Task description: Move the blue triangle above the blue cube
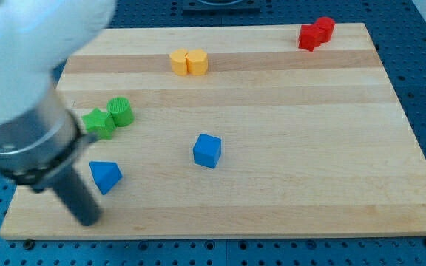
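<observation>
The blue triangle lies near the board's lower left. The blue cube sits to its right, near the board's middle, slightly higher in the view. My dark rod comes down from the blurred arm at the view's left, and my tip rests on the board just below and left of the blue triangle, close to it but apart. The tip is far left of the blue cube.
A green star block and a green cylinder sit together above the triangle. Two yellow blocks stand at the top middle. Two red blocks stand at the top right. The wooden board has edges all round.
</observation>
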